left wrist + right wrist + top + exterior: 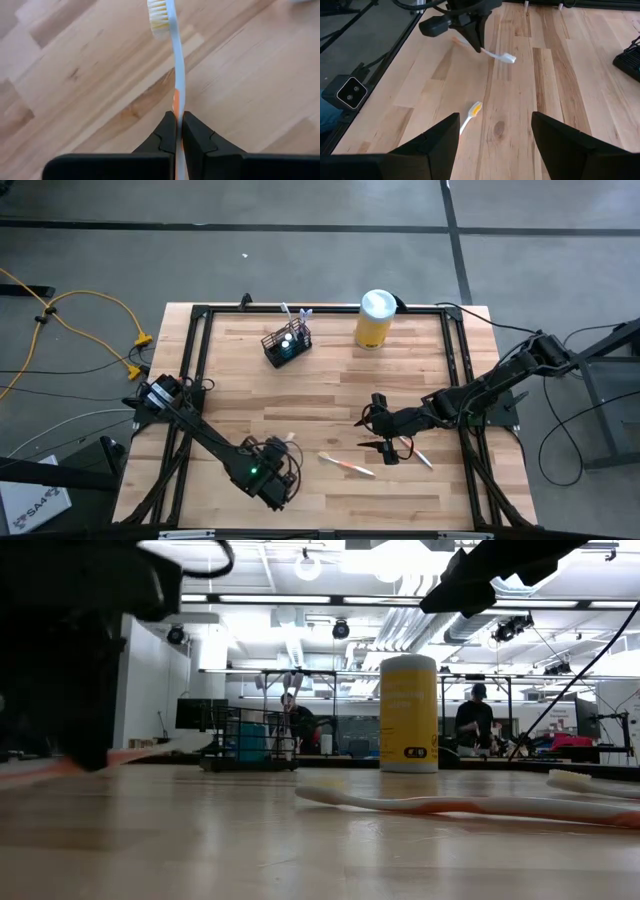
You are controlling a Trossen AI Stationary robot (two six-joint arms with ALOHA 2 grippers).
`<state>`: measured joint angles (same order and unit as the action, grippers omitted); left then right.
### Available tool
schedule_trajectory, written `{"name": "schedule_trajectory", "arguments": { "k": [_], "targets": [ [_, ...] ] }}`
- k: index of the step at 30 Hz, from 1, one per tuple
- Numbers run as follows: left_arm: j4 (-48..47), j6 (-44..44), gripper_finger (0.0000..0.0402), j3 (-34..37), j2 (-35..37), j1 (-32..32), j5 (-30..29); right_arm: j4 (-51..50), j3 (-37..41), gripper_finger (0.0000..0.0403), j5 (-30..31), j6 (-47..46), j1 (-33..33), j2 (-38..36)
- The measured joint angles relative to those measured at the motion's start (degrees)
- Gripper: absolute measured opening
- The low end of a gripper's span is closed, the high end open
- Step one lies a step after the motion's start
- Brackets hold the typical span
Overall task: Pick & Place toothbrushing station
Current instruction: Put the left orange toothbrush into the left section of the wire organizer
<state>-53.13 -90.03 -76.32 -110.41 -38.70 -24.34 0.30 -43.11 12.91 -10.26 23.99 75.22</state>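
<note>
The toothbrushing station [287, 343], a small black wire-mesh holder, stands at the table's far side, left of the yellow canister [375, 320]; the low view shows it too [250, 740]. My left gripper [274, 458] is at the near left, shut on a white-and-orange toothbrush [175, 60], whose bristle head [290, 438] points toward the far side. My right gripper [382, 427] hangs open right of centre, above the table, with nothing between its fingers [440, 145]. A second toothbrush [345, 465] lies flat between the two grippers. A third toothbrush [415, 452] lies by the right gripper. My left gripper pinches the toothbrush's handle at its orange part [175, 102] between the two fingers, roughly mid-length. The fingers [476, 42] come steeply from above and lie across the handle. The brush is lifted clear of the table, its bristle head [159, 17] sticking out ahead.
A black frame [200, 360] runs round the wooden tabletop. Bare wood lies between the holder and the grippers. Yellow cables [90, 310] lie on the floor to the left. People stand in the room beyond the table [475, 720].
</note>
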Motion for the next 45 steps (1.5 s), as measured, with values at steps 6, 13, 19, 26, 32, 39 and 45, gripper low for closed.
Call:
{"name": "schedule_trajectory", "arguments": {
  "k": [6,13,19,26,32,39,45],
  "targets": [
    [-0.2,2.7,0.0003,-1.0,0.1,0.8,-5.1,0.1,0.0,0.0238,0.0,0.0,0.0,0.0],
    [-0.8,9.3,0.0003,-4.6,0.2,0.8,-18.5,0.4,0.0,0.0238,0.0,-0.2,0.0,0.0],
    [-0.6,18.8,0.0003,-9.5,0.3,0.8,-33.0,1.7,0.0,0.0238,0.0,-0.2,0.0,0.0],
    [8.9,34.5,0.0003,-11.2,0.3,0.8,-47.2,7.9,0.0,0.0238,0.0,1.6,0.0,0.0],
    [20.0,46.2,0.0003,-11.2,0.3,1.1,-45.4,14.1,0.0,0.0238,-2.3,5.4,0.0,0.0],
    [28.8,56.2,0.0003,-11.2,0.3,1.1,-44.5,15.0,0.0,0.0238,-5.0,5.1,0.0,0.0],
    [35.0,63.3,0.0003,-11.2,0.3,1.9,-41.9,14.9,0.0,0.0238,-5.0,4.7,0.0,0.0]
  ]
}}
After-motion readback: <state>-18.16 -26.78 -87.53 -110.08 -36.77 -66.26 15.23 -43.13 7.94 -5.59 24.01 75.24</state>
